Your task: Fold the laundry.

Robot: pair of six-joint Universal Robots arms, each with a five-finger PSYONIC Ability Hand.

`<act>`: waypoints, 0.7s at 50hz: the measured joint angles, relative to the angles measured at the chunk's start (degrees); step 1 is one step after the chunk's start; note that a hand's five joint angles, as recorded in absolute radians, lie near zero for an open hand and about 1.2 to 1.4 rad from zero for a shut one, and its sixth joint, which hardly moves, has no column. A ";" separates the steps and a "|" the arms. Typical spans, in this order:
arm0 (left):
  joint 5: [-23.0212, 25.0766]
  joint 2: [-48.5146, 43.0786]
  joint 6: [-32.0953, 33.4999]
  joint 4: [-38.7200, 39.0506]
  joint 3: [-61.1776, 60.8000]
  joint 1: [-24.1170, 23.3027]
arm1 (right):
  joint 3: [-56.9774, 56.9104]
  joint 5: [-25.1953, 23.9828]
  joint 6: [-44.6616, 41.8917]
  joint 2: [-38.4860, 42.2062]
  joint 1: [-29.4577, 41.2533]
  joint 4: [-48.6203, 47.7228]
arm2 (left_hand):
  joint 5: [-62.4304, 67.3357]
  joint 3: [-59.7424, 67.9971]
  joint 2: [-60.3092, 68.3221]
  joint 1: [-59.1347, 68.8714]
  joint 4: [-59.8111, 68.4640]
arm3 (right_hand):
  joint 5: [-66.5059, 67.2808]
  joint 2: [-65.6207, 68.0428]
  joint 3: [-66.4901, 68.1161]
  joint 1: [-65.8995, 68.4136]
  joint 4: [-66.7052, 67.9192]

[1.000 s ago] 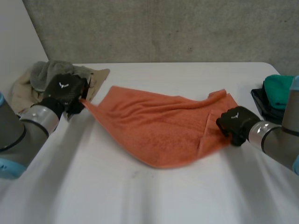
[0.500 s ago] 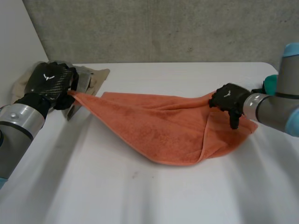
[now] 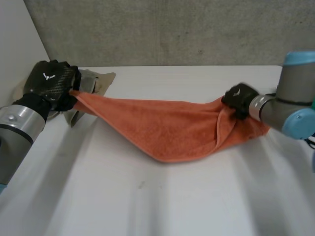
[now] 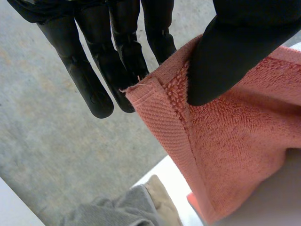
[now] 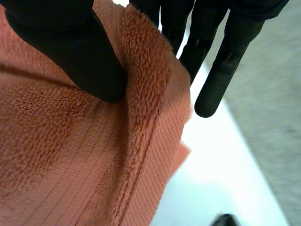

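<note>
towel: orange towel (image 3: 167, 130) hangs stretched between both hands. Its low middle sags onto the white table (image 3: 147, 201), and a flap is doubled over near the right fingers.
left hand: left hand (image 3: 49, 83) grasps one corner, thumb (image 4: 225, 61) pressing the hem against straight fingers (image 4: 89, 80). The corner sits right at the fingertips.
right hand: right hand (image 3: 237, 98) pinches the opposite top edge between its thumb and fingers, cloth bunched under the thumb.
step: looks like spreading the towel flat ahead of the first fold.
how: both pinches firm, level, even tension. Lower so the sagging edge lands first, then lay the rest away from it. Get the doubled flap out before release.
risk: left grip looks shallow, hem could slip.
nearby: grey and beige laundry pile (image 3: 96, 81) just beyond the left fingers. Avoid dragging it.
</note>
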 measured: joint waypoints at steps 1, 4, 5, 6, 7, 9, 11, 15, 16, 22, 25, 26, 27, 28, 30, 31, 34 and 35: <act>-0.03 0.56 0.01 -0.06 0.26 0.05 | 0.99 0.11 2.03 -2.23 -0.04 -0.52 | 0.00 0.00 0.00 0.00 0.00 | 0.00 0.00 0.00 0.00 0.01; -0.09 2.27 -0.03 -0.35 0.76 0.33 | 4.27 0.16 6.15 -8.50 -0.23 -1.07 | 0.00 0.00 0.00 0.00 0.00 | 0.00 0.00 0.00 0.00 0.03; -0.10 3.17 -0.07 -0.59 0.93 0.62 | 5.86 0.15 7.28 -11.23 -0.43 -0.89 | 0.00 0.00 0.00 0.00 0.00 | 0.09 0.00 0.00 0.00 0.03; -0.11 3.86 -0.09 -0.78 1.01 0.86 | 7.16 0.18 7.91 -13.27 -0.65 -0.68 | 0.00 0.00 0.00 0.00 0.00 | 0.41 0.00 0.00 0.00 0.03; -0.11 4.82 -0.12 -1.13 1.13 1.23 | 8.97 0.22 8.55 -16.09 -1.07 -0.22 | 0.00 0.00 0.00 0.00 0.00 | 0.63 0.00 0.00 0.00 0.04; -0.09 7.15 -0.16 -2.38 1.33 2.24 | 12.37 0.33 8.97 -21.55 -2.27 1.29 | 0.00 0.00 0.00 0.00 0.00 | 0.71 0.00 0.00 0.00 0.05; -0.07 9.63 -0.18 -4.25 1.57 3.43 | 14.98 0.49 8.59 -26.66 -3.97 3.56 | 0.00 0.00 0.00 0.00 0.00 | 0.71 0.00 0.00 0.00 0.08; 0.02 14.60 -0.22 -9.32 2.79 5.93 | 17.52 0.38 7.26 -36.25 -8.13 9.46 | 0.00 0.00 0.00 0.00 0.00 | 0.71 0.00 0.00 0.00 0.16; 0.04 15.50 -0.22 -10.46 3.14 6.42 | 17.63 0.31 7.01 -37.85 -8.89 10.62 | 0.00 0.00 0.00 0.00 0.00 | 0.75 0.00 0.00 0.00 0.16; 0.60 20.22 -0.24 -19.94 7.00 9.67 | 16.12 -0.72 6.04 -45.61 -13.22 17.86 | 0.00 0.00 0.00 0.00 0.00 | 1.72 0.00 0.00 1.51 0.17; 1.70 20.18 -0.14 -24.06 8.60 10.86 | 15.08 -1.68 6.15 -46.40 -14.57 19.89 | 0.00 0.00 0.00 0.00 0.00 | 1.75 0.00 0.00 1.51 0.18; 2.08 19.69 -0.08 -25.00 8.92 11.21 | 14.78 -1.97 6.24 -46.32 -14.98 20.26 | 0.00 0.00 0.00 0.00 0.00 | 1.75 0.00 0.00 1.51 0.17; 2.33 19.17 -0.04 -25.57 9.11 11.47 | 14.61 -2.13 6.32 -46.18 -15.24 20.44 | 0.00 0.00 0.00 0.00 0.00 | 1.75 0.00 0.00 1.51 0.17; 2.77 17.81 0.03 -26.43 9.40 12.01 | 14.27 -2.45 6.55 -45.54 -15.86 20.70 | 0.00 0.00 0.00 0.00 0.00 | 1.75 0.00 0.00 1.51 0.17; 3.23 15.35 0.13 -27.25 9.77 12.73 | 13.74 -2.79 7.03 -43.94 -16.85 20.88 | 0.00 0.00 0.00 0.00 0.00 | 1.75 0.00 0.00 1.51 0.17; 3.32 14.72 0.15 -27.38 9.85 12.88 | 13.64 -2.84 7.11 -43.60 -17.01 20.90 | 0.00 0.00 0.00 0.00 0.00 | 1.75 0.00 0.00 1.51 0.17; 3.73 8.27 0.75 -28.33 10.77 13.76 | 12.33 -2.98 8.21 -38.08 -18.58 20.93 | 0.00 0.00 0.00 0.00 0.00 | 1.75 0.00 0.00 1.51 0.17; 3.73 8.27 0.75 -28.33 10.77 13.76 | 12.33 -2.98 8.21 -38.08 -18.58 20.93 | 0.00 0.00 0.00 0.00 0.00 | 1.75 0.00 0.00 1.51 0.17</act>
